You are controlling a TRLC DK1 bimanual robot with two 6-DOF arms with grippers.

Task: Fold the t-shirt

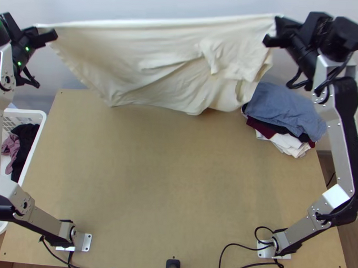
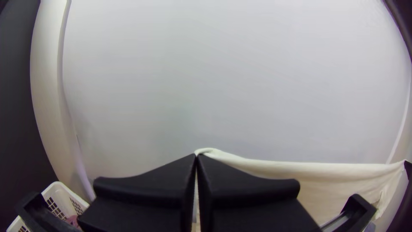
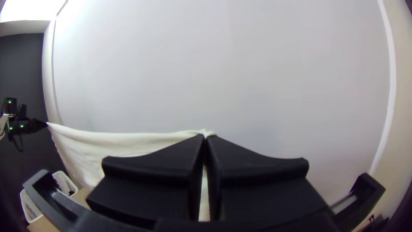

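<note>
Start at the near side of the counter (image 1: pixel 176 191): note the left base (image 1: pixel 86 243) and right base (image 1: pixel 265 252). Farther out along the left side, log a white basket (image 1: pixel 25 112) with dark and pinkish garments (image 1: pixel 25 146) inside. At the far right corner, mark a folded stack (image 1: pixel 287 110), blue-grey on top, dark red and white beneath. At and above the far edge, find the cream t-shirt (image 1: pixel 134 61), held up by two ends: taut and nearly straight along the top, sagging and creased through the body, rumpled toward the right, low over the counter's far edge. Cannot tell contact from a slight gap there. Read left fingers (image 2: pixel 146 184) as closed together on one end of the upper edge, right fingers (image 3: pixel 150 172) as pinched likewise on the other. Cannot tell hem from shoulder end. Looks like the spreading-out step, ahead of any fold; judge as early in the job. Next, probably best to shake the rumpled right part loose, then lower evenly toward the near side, keeping tension between both grips to lay the t-shirt flat. Watch for tucking-under on landing, for drag against the stack, for slippage from too hard a pull.
</note>
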